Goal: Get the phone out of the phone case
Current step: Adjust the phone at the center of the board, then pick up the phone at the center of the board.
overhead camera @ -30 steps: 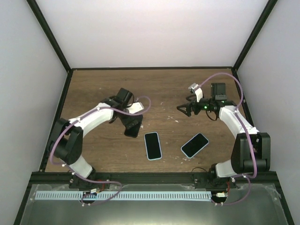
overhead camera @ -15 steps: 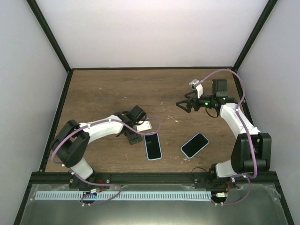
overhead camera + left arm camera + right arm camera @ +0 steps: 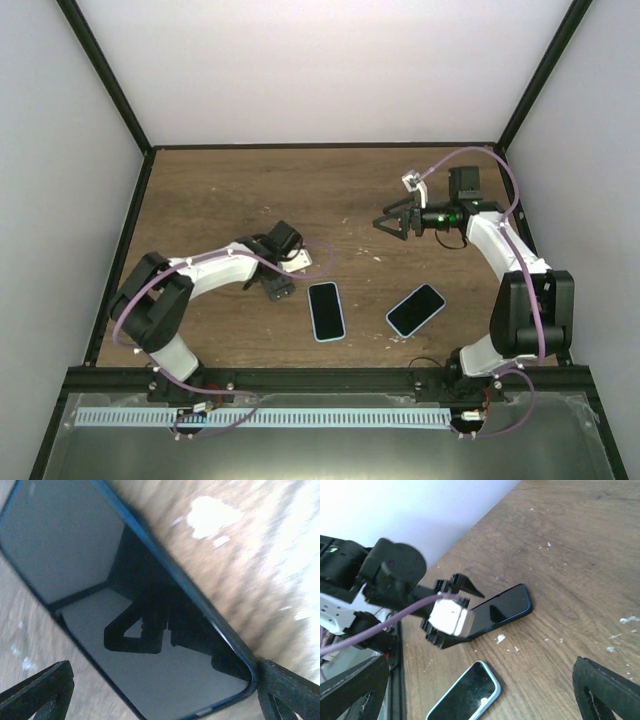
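Observation:
A dark phone in a dark blue case (image 3: pixel 125 595) lies flat on the wooden table. My left gripper (image 3: pixel 162 700) is open just over its near end, with one finger (image 3: pixel 287 690) beside the phone's corner. The right wrist view shows the same phone (image 3: pixel 507 607) partly under my left gripper (image 3: pixel 447 622). In the top view my left gripper (image 3: pixel 280 283) hides most of that phone. A phone in a light blue case (image 3: pixel 326 310) lies to its right and also shows in the right wrist view (image 3: pixel 465 695). My right gripper (image 3: pixel 388 224) is open, empty and raised.
A second phone in a light blue case (image 3: pixel 415 310) lies at an angle at the front right. The table (image 3: pixel 220 190) has white specks and is enclosed by white walls with a black frame (image 3: pixel 520 100). A purple cable (image 3: pixel 395 617) runs along my left arm.
My left gripper moved slightly toward the front and came down, open, over the dark phone; the phone still lies on the table. My right gripper lifted a little toward the far side.

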Controlling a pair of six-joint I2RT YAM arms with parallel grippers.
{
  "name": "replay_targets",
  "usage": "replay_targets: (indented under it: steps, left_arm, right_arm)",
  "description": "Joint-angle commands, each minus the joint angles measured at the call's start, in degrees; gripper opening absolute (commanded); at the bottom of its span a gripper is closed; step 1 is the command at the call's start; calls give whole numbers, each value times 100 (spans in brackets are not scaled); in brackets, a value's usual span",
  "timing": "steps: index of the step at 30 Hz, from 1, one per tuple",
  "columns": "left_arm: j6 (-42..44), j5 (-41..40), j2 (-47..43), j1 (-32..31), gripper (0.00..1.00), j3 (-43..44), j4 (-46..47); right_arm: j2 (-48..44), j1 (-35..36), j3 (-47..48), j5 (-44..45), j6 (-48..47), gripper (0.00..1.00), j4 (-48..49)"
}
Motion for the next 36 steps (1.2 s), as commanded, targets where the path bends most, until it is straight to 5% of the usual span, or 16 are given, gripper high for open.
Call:
replay_targets:
  steps: [1,10,13,17,36]
  left_arm:
    - [-38,-142,-158,711,100,-210,-157]
    - [-6,1201,-288,2026,100,-94,-620]
    - [-62,2202,-381,2089,100,25,-870]
    - [-440,2561,-215,2089,100,329,-919]
    - [-1239,1720,962,1646,100,1064,-556]
  right_arm:
    - [49,-28,94,-468,270,100,-113]
    - [-41,-29,-299,-243,863,100,597]
    - [-148,-36,-457,-43,1057,100,895]
    - [-274,-36,-500,183,1249,100,1164]
    - [-382,-28,-429,464,1823,100,1884]
